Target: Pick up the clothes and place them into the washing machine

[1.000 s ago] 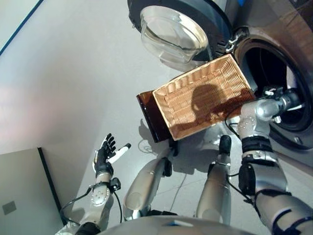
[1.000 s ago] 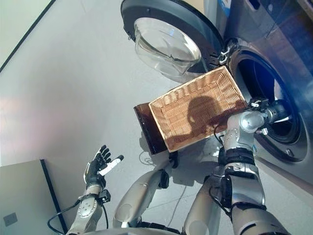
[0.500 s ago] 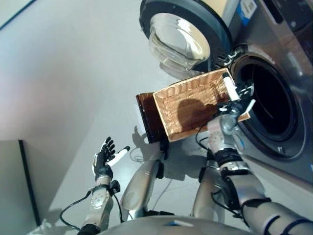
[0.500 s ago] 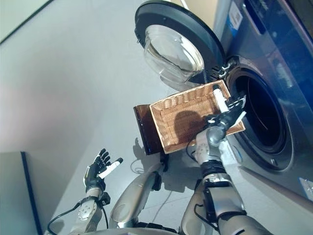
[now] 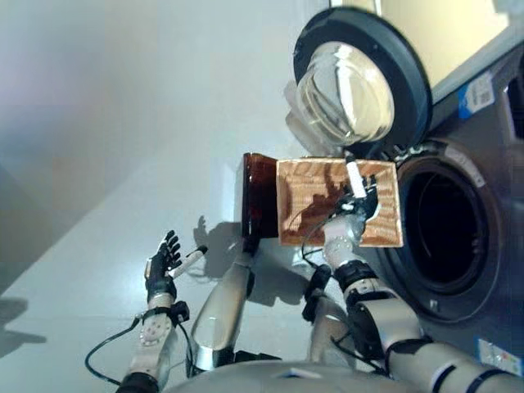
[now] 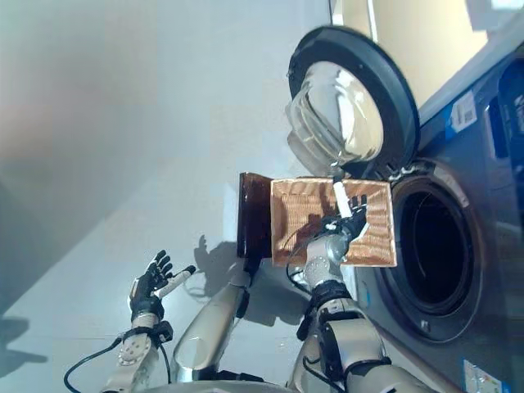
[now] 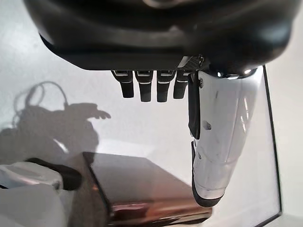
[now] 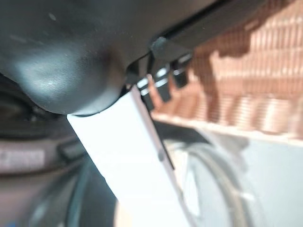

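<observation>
- Right hand [image 5: 354,206]: raised over the wicker basket [image 5: 385,217], fingers straight and spread, white-covered thumb pointing up; it holds nothing. Its own wrist view shows relaxed fingers [image 8: 161,87] above the woven basket wall [image 8: 246,90].
- Wicker basket: rectangular and shallow, its woven inside turned toward the camera and bearing the hand's shadow. No clothes show in the part of it that can be seen.
- Dark brown support [image 5: 260,203]: a glossy, boxy piece that touches the basket's left side; whether the basket rests on it or is fixed to it cannot be told.
- Washing machine [image 5: 491,246]: dark-fronted, just to the right of the basket; its round drum opening [image 5: 442,237] is uncovered and dark inside, so that any contents cannot be made out.
- Machine door [image 5: 360,90]: swung open above the basket, a dark ring round a bulged clear glass bowl.
- Left hand [image 5: 162,264]: well apart from the basket at the lower left, held above the floor [image 5: 106,164] with its fingers straight and fanned and its thumb out to the side; it holds nothing. Its wrist view shows the fingers [image 7: 142,87] in a relaxed row beside the white thumb cover [image 7: 220,137], with the brown support [image 7: 142,189] beyond them.
- Clothes: none can be seen in either hand, in the basket or on the floor.
</observation>
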Controlling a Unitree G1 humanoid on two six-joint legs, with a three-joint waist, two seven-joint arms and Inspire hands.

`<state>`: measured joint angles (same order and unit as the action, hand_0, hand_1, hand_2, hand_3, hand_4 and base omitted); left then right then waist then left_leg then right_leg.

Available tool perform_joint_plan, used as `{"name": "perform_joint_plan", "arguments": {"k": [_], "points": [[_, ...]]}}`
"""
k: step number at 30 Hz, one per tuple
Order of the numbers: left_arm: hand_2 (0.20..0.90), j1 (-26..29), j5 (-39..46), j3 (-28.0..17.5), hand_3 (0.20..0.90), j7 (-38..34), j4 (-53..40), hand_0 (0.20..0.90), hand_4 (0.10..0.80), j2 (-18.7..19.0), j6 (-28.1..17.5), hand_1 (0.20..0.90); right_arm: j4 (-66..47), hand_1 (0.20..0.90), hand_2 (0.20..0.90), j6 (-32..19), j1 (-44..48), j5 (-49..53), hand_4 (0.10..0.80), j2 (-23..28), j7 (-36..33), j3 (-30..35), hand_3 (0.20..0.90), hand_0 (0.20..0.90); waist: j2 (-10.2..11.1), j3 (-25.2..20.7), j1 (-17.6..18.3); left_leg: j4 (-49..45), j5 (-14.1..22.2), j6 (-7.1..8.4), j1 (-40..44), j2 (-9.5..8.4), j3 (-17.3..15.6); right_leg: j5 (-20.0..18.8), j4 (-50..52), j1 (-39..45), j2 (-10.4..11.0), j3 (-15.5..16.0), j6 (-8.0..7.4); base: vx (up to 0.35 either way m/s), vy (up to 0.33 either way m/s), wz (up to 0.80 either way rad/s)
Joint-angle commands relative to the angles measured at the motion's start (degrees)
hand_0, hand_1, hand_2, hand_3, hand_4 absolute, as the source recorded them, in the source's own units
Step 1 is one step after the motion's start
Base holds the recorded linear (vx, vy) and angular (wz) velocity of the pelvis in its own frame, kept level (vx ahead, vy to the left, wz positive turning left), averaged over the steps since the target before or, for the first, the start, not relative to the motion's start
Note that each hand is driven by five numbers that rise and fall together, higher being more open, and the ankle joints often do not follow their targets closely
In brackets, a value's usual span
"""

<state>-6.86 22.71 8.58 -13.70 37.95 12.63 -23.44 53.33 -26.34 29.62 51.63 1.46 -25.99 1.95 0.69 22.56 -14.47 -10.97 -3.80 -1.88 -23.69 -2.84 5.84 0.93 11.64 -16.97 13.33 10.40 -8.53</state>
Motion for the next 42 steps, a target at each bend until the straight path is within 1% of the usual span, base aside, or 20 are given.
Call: {"name": "perform_joint_plan", "arguments": {"k": [1, 3, 5, 8, 9, 10, 12, 14, 16, 19, 23, 28, 33, 35, 37, 39, 42], "points": [[0.9, -0.7, -2.3, -2.4, 0.9, -0.3, -0.7, 0.9, 0.8, 2.9, -1.9, 0.9, -3.6, 0.9, 0.9, -2.5, -5.0, -1.6, 0.8, 1.4, 3.1, -0.7, 0.9, 0.9, 1.3, -4.7, -1.5, -0.6, 2.7, 3.65, 0.0, 0.68, -1.4, -0.1, -2.5, 3.6, -0.6, 0.4, 2.79, 0.082, 0.012, -0.04], [0.9, -0.6, -2.5, -2.9, 0.9, -0.1, 1.5, 0.9, 0.8, 2.6, -1.4, 0.9, -4.2, 0.9, 0.9, -1.3, -8.3, -2.0, 0.8, 0.8, 4.4, -1.6, 0.9, 0.9, 2.2, -6.2, -0.8, 0.8, 2.5, 3.6, 1.8, 0.86, -1.5, -0.4, -3.6, 5.0, -0.9, 0.6, 2.6, 0.102, 0.011, -0.02], [0.9, -0.7, -3.3, -3.4, 0.9, 0.1, 3.6, 0.9, 0.8, 2.2, -1.0, 0.9, -3.9, 0.9, 0.9, 0.4, -11.3, -4.5, 0.8, 1.1, 5.7, -2.7, 0.9, 0.9, 3.1, -7.8, 0.1, 1.8, 2.5, 3.52, 3.4, 1.1, -2.0, -0.7, -4.8, 6.1, -1.3, 0.5, 2.4, 0.096, 0.016, -0.07], [0.9, -1.1, -4.3, -4.5, 0.9, 0.3, 8.2, 0.9, 0.8, 1.7, -0.6, 0.9, -2.6, 0.9, 0.9, 3.5, -15.7, -11.3, 0.8, 2.6, 6.7, -3.9, 0.9, 0.9, 3.7, -10.3, 1.5, 3.4, 2.5, 3.38, 6.3, 1.55, -2.9, -1.3, -6.0, 7.7, -1.7, -0.1, 2.2, 0.077, 0.018, -0.13], [0.9, -1.4, -4.5, -4.5, 0.9, 0.5, 9.6, 0.9, 0.8, 1.6, -0.7, 0.9, -1.8, 0.9, 0.9, 4.3, -16.8, -13.1, 0.8, 3.0, 6.9, -3.9, 0.9, 0.9, 3.8, -11.0, 1.8, 4.3, 2.5, 3.32, 7.4, 1.65, -3.3, -1.5, -6.5, 8.4, -1.7, -0.3, 2.11, 0.083, 0.007, -0.23], [0.9, -1.5, -5.3, -4.8, 0.9, 1.0, 11.1, 0.9, 0.8, 1.4, -0.4, 0.9, -0.5, 0.9, 0.9, 5.6, -18.1, -17.3, 0.8, 3.8, 7.2, -4.6, 0.9, 0.9, 3.8, -11.8, 2.3, 5.1, 2.3, 3.36, 8.3, 1.82, -3.5, -1.6, -6.9, 9.0, -1.8, -0.3, 2.07, 0.077, 0.006, -0.24], [0.9, -1.6, -6.3, -5.3, 0.9, 0.9, 14.6, 0.9, 0.8, 1.4, -0.2, 0.9, 1.1, 0.9, 0.9, 7.6, -21.0, -22.7, 0.8, 5.2, 7.7, -5.3, 0.9, 0.9, 3.8, -13.6, 3.6, 6.3, 2.2, 3.42, 10.0, 1.96, -4.0, -1.9, -7.5, 9.8, -2.1, -0.7, 1.86, 0.064, -0.003, -0.16], [0.9, -1.5, -7.9, -5.7, 0.9, 1.3, 18.4, 0.9, 0.8, 1.4, 0.3, 0.9, 2.0, 0.9, 0.9, 9.3, -23.8, -31.7, 0.8, 6.7, 7.9, -7.5, 0.9, 0.9, 3.7, -15.2, 4.5, 7.2, 2.1, 3.39, 11.7, 2.12, -4.5, -2.1, -8.2, 10.7, -2.3, -1.1, 1.64, 0.077, -0.017, -0.16], [0.9, -1.5, -9.9, -5.7, 0.9, 1.3, 22.3, 0.9, 0.8, 1.4, 0.6, 0.9, 1.8, 0.9, 0.9, 10.8, -27.1, -38.0, 0.8, 8.0, 8.4, -8.9, 0.9, 0.9, 3.5, -16.6, 5.3, 8.2, 2.0, 3.42, 13.6, 2.45, -4.9, -2.3, -8.8, 11.9, -2.5, -1.7, 1.48, 0.072, -0.038, -0.11], [0.9, -1.9, -12.2, -5.0, 0.9, 2.6, 25.8, 0.9, 0.8, 1.0, 1.3, 0.9, 4.2, 0.9, 0.9, 12.5, -31.5, -45.9, 0.8, 9.7, 9.1, -9.2, 0.9, 0.9, 3.0, -18.9, 6.6, 9.5, 2.0, 3.47, 16.0, 2.77, -5.4, -2.4, -9.6, 13.7, -2.6, -1.9, 1.35, 0.064, -0.033, -0.12], [0.9, -1.9, -12.7, -4.5, 0.9, 4.5, 29.5, 0.9, 0.8, 0.3, 2.2, 0.9, 7.2, 0.9, 0.9, 13.5, -34.7, -48.8, 0.8, 10.6, 11.1, -7.8, 0.9, 0.9, 2.1, -21.0, 8.0, 10.3, 2.0, 3.57, 18.2, 3.07, -6.0, -2.6, -10.4, 15.0, -2.7, -2.7, 1.18, 0.012, -0.045, -0.14], [0.9, -0.9, -14.9, -3.0, 0.9, 5.1, 33.2, 0.9, 0.8, -0.7, 3.5, 0.9, 11.4, 0.9, 0.9, 15.2, -36.7, -54.3, 0.8, 10.6, 10.1, -7.4, 0.9, 0.9, 1.6, -23.0, 9.3, 11.0, 1.8, 3.79, 20.4, 3.4, -6.3, -1.9, -9.9, 16.8, -3.0, -2.8, 1.34, -0.007, -0.048, -0.06], [0.9, -0.2, -16.8, -1.9, 0.9, 6.0, 36.7, 0.9, 0.8, -2.3, 5.8, 0.9, 16.7, 0.9, 0.9, 17.2, -37.9, -57.1, 0.8, 10.2, 8.7, -5.7, 0.9, 0.9, 0.8, -24.8, 11.0, 10.9, 2.4, 3.74, 22.9, 3.72, -6.6, -1.0, -9.1, 18.7, -3.1, -3.5, 1.51, -0.006, -0.031, -0.04], [0.9, 0.4, -20.0, -0.6, 0.9, 7.6, 39.0, 0.9, 0.8, -2.8, 7.8, 0.9, 20.7, 0.9, 0.9, 18.7, -38.2, -59.9, 0.8, 10.2, 8.3, -5.9, 0.9, 0.9, 0.5, -25.8, 11.7, 10.6, 2.7, 3.72, 24.0, 3.95, -6.9, -0.2, -8.4, 19.6, -3.4, -3.7, 1.74, 0.005, -0.028, -0.05], [0.9, 0.4, -20.4, -0.4, 0.9, 7.9, 39.3, 0.9, 0.8, -3.0, 8.1, 0.9, 21.9, 0.9, 0.9, 19.0, -38.4, -60.2, 0.8, 10.1, 8.7, -5.9, 0.9, 0.9, 0.4, -26.1, 11.9, 10.6, 2.9, 3.7, 24.4, 3.98, -6.9, 0.0, -8.3, 20.0, -3.5, -3.8, 1.82, 0.02, -0.022, -0.06], [0.9, 0.6, -22.8, 0.2, 0.9, 9.2, 39.6, 0.9, 0.8, -3.1, 9.2, 0.9, 25.9, 0.9, 0.9, 20.4, -38.0, -62.1, 0.8, 10.5, 9.5, -6.6, 0.9, 0.9, 0.3, -27.0, 12.1, 10.4, 3.3, 3.65, 25.2, 4.0, -6.7, 0.4, -8.3, 20.8, -3.7, -3.8, 2.03, 0.011, -0.016, -0.03], [0.9, 1.0, -24.2, 0.4, 0.9, 10.0, 40.5, 0.9, 0.8, -3.0, 10.1, 0.9, 27.1, 0.9, 0.9, 20.9, -37.0, -62.2, 0.8, 11.3, 9.7, -6.2, 0.9, 0.9, 0.3, -27.8, 12.1, 10.2, 3.6, 3.55, 25.5, 4.08, -6.9, 0.5, -8.5, 20.8, -3.9, -4.4, 2.12, -0.002, -0.011, 0.0]]}}
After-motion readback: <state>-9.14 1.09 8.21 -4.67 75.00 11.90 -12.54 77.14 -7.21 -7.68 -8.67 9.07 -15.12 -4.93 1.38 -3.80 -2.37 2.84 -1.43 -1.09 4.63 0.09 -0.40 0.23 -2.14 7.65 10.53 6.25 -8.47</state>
